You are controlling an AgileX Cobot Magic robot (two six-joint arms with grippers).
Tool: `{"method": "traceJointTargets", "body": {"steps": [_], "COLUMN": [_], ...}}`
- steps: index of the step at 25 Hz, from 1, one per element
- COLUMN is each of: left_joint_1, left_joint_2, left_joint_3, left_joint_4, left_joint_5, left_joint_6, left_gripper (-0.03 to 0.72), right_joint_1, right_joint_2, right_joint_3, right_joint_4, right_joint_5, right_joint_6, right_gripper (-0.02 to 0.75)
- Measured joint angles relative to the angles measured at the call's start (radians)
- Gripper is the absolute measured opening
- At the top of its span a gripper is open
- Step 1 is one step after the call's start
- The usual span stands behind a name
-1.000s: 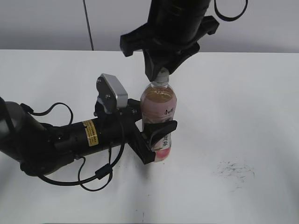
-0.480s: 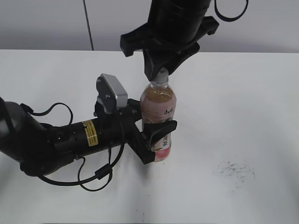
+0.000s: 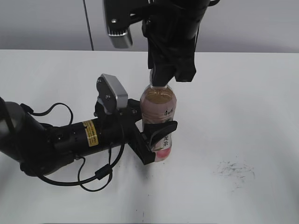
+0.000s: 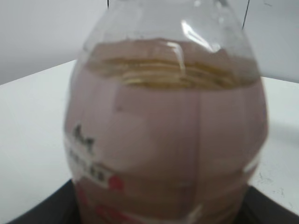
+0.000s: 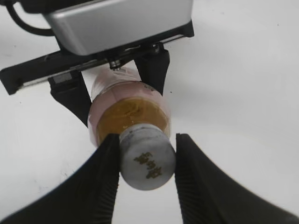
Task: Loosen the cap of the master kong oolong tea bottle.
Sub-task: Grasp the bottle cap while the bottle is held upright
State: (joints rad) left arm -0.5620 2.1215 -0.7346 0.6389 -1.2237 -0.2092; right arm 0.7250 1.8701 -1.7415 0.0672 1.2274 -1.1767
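- Master kong oolong tea bottle [image 3: 159, 122] stands upright at the centre of the exterior view, base on the table, long axis vertical, neck pointing up.
- Amber tea fills the body to the shoulder; pink label with white strip faces the camera in the exterior view. In the left wrist view the bottle [image 4: 166, 135] fills the frame, blurred, liquid line in the upper third.
- Cap [image 5: 147, 156] sits on the neck, grey-white, dark mark on top; seen from above in the right wrist view, lower centre. In the exterior view it is hidden behind the descending gripper.
- Left gripper [image 3: 156, 139] reaches in horizontally from the lower left; its black fingers are clamped on the lower label of the bottle, one each side.
- Right gripper [image 5: 145, 164] comes down from the upper centre of the exterior view. One finger [image 5: 100, 179] touches the cap's left edge; the other touches its right edge. Cannot tell whether it grips firmly.
- Table [image 3: 252, 116]: flat, white, with a patch of dark scuff marks [image 3: 236, 171] in the lower right.
- Grey-white wall [image 3: 46, 23] behind, along the top of the frame, with a thin dark cable [image 3: 88, 24] running down it at upper left.
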Motion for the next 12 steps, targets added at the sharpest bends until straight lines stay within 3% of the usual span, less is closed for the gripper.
{"method": "traceJointTargets", "body": {"steps": [6, 8, 12], "left_joint_1": [0.000, 0.000, 0.000], "left_joint_2": [0.000, 0.000, 0.000], "left_joint_3": [0.000, 0.000, 0.000], "left_joint_4": [0.000, -0.001, -0.001], "left_joint_5": [0.000, 0.001, 0.001], "left_joint_6": [0.000, -0.001, -0.002], "left_gripper": [0.386, 0.386, 0.386], "right_joint_1": [0.001, 0.001, 0.003], "right_joint_2": [0.000, 0.000, -0.015], "right_joint_3": [0.000, 0.000, -0.001], "right_joint_4": [-0.003, -0.002, 0.002], "right_joint_5": [0.000, -0.001, -0.002], "right_joint_6": [-0.045, -0.020, 0.175], "right_gripper": [0.279, 0.343, 0.547]}}
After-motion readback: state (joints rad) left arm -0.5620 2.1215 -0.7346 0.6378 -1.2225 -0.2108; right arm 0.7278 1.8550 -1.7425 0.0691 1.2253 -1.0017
